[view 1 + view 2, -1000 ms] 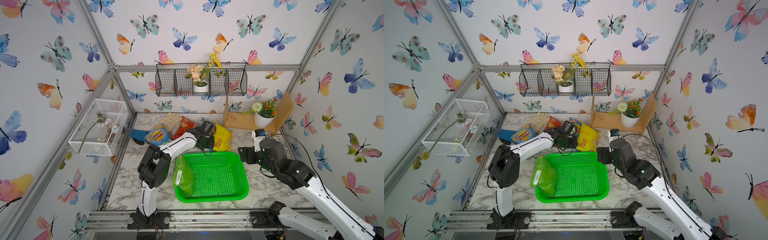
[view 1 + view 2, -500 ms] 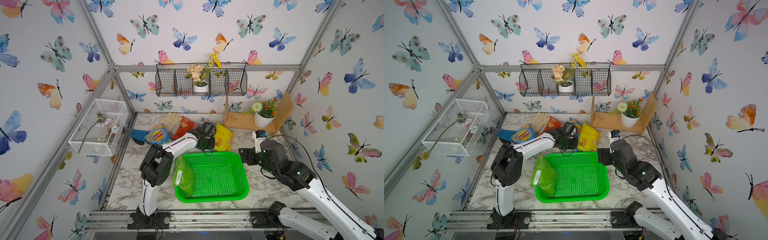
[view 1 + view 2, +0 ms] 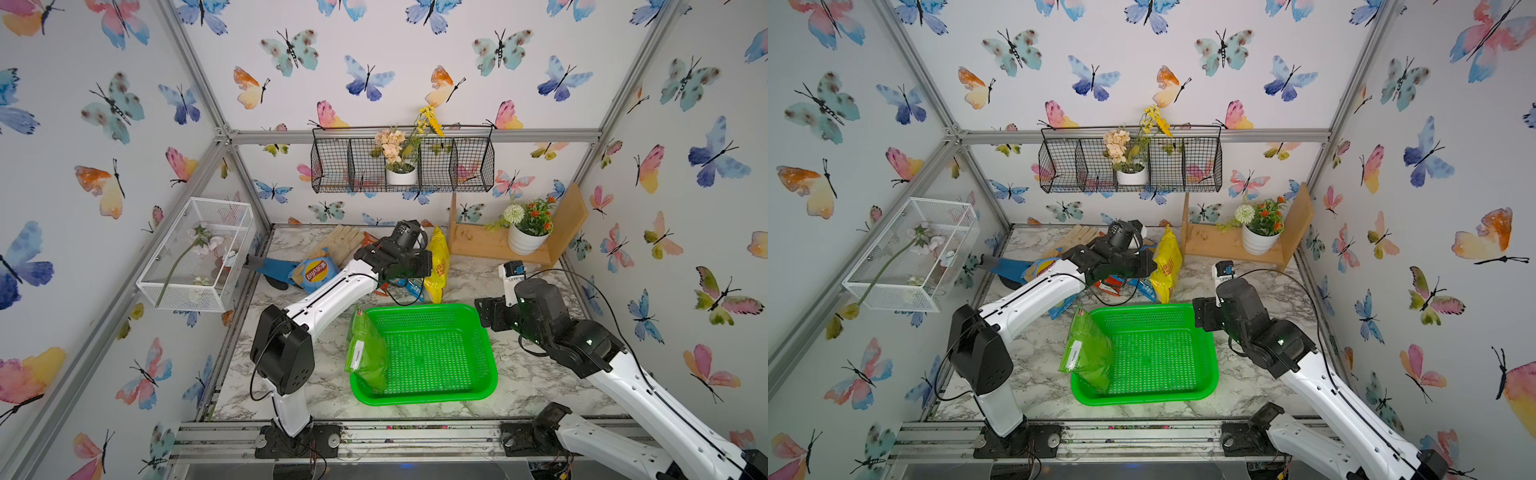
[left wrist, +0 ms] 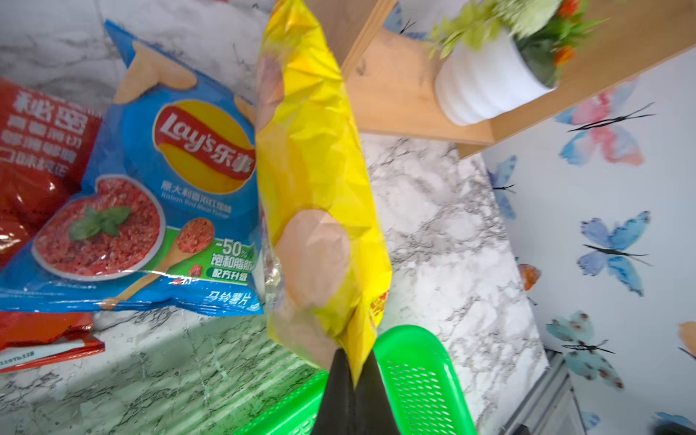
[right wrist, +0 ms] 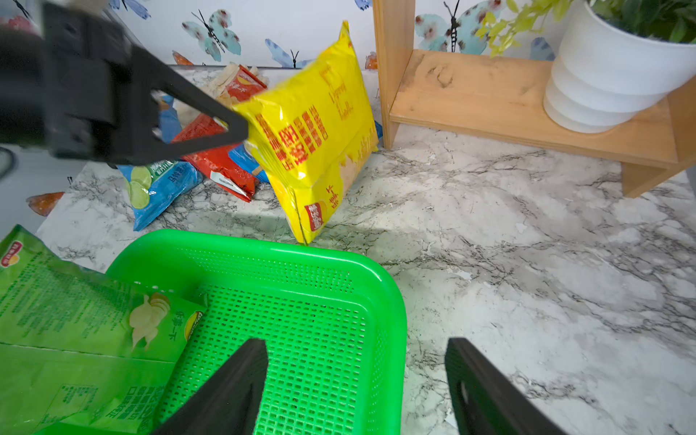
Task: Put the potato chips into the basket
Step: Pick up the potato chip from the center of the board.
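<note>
My left gripper (image 4: pixel 352 361) is shut on the edge of the yellow potato chips bag (image 4: pixel 316 169), which hangs tilted just behind the green basket (image 3: pixel 486 357); both top views show this yellow bag (image 3: pixel 1168 266). A green chips bag (image 3: pixel 365 353) leans inside the basket against its left wall. One blue chips bag (image 4: pixel 169 188), a red one (image 4: pixel 34 150) and a second blue one (image 5: pixel 158 184) lie on the marble behind the basket. My right gripper (image 5: pixel 356 357) is open, hovering well above the basket's right rim (image 5: pixel 391 301) and holding nothing.
A wooden shelf (image 3: pixel 490 245) with a white flower pot (image 3: pixel 524 245) stands at the back right, close to the yellow bag. Beige gloves (image 3: pixel 345 241) and a blue glove (image 3: pixel 270 268) lie at the back left. A white mesh box (image 3: pixel 199 253) hangs on the left wall.
My left gripper has closed on the yellow bag's edge, and the bag now stands a little more upright. The right arm has barely moved.
</note>
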You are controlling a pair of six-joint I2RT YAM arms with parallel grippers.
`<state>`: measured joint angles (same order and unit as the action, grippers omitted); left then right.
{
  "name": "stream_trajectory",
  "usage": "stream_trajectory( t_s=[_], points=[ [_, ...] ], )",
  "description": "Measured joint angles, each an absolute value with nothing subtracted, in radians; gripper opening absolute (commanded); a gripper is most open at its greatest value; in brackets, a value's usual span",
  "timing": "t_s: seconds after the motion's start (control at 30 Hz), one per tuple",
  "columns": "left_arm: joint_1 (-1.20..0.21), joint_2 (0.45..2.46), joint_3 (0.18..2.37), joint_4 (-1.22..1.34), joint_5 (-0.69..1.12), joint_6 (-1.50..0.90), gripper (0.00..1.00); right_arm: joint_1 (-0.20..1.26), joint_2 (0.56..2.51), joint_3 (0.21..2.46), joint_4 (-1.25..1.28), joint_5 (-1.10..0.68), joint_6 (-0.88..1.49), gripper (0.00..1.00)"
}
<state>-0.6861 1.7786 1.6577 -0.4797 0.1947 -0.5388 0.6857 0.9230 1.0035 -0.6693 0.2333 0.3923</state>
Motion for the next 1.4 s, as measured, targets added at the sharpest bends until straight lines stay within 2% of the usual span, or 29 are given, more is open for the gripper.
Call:
stream_trajectory(
  t_s=[0.4, 0.67, 1.0, 1.4],
  points=[
    [-0.687, 1.662, 1.725, -0.537, 0.252, -0.582, 0.00, 0.686, 1.043, 1.110, -0.658, 0.147, 0.246, 0.76],
    [-0.696, 1.582, 1.722, -0.609, 0.282, -0.624, 0.00, 0.686, 1.078, 1.194, -0.671, 0.125, 0.164, 0.80],
    [-0.701, 1.491, 1.710, -0.700, 0.388, -0.653, 0.00, 0.686, 1.031, 1.209, -0.711, -0.036, 0.058, 0.82],
    [-0.727, 1.456, 1.710, -0.772, 0.537, -0.661, 0.00, 0.686, 1.040, 1.226, -0.784, -0.192, 0.025, 0.78]
  ],
)
